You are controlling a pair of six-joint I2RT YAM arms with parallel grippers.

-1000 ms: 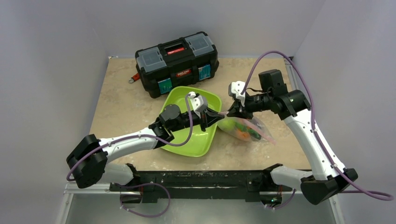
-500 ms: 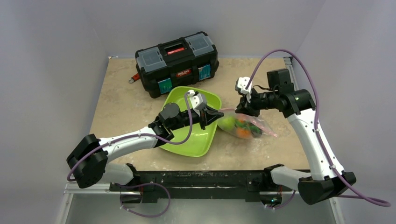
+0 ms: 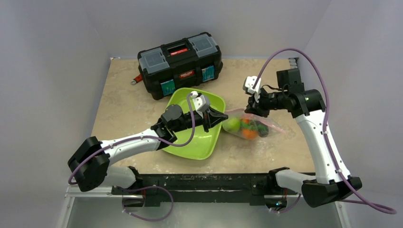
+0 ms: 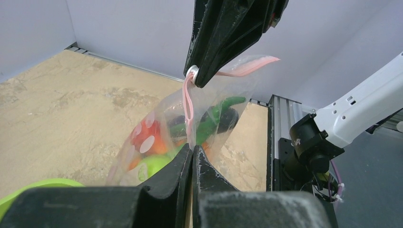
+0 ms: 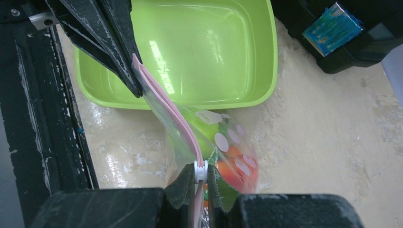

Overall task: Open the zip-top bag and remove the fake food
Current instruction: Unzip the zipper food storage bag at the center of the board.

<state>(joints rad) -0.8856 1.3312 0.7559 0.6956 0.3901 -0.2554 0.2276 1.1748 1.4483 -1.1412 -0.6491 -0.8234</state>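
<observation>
The clear zip-top bag (image 3: 259,124) hangs stretched between both grippers just right of the tray, its pink zip strip (image 5: 164,107) taut. Inside it is the fake food: a green lime (image 3: 232,125), an orange (image 3: 248,134), a red strawberry (image 4: 145,137) and a green bean pod (image 4: 223,105). My left gripper (image 3: 223,115) is shut on the left end of the strip, as the left wrist view (image 4: 192,149) shows. My right gripper (image 3: 250,110) is shut on the white zip slider (image 5: 201,171), partway along the strip.
The lime-green tray (image 3: 199,137) lies under my left arm, left of the bag. A black toolbox (image 3: 180,64) stands at the back behind the tray. The black mounting rail (image 3: 204,183) runs along the near table edge.
My right gripper has moved right with the slider, away from the left gripper. The strip span between them has grown, and the bag has shifted a little right. The left gripper stayed put.
</observation>
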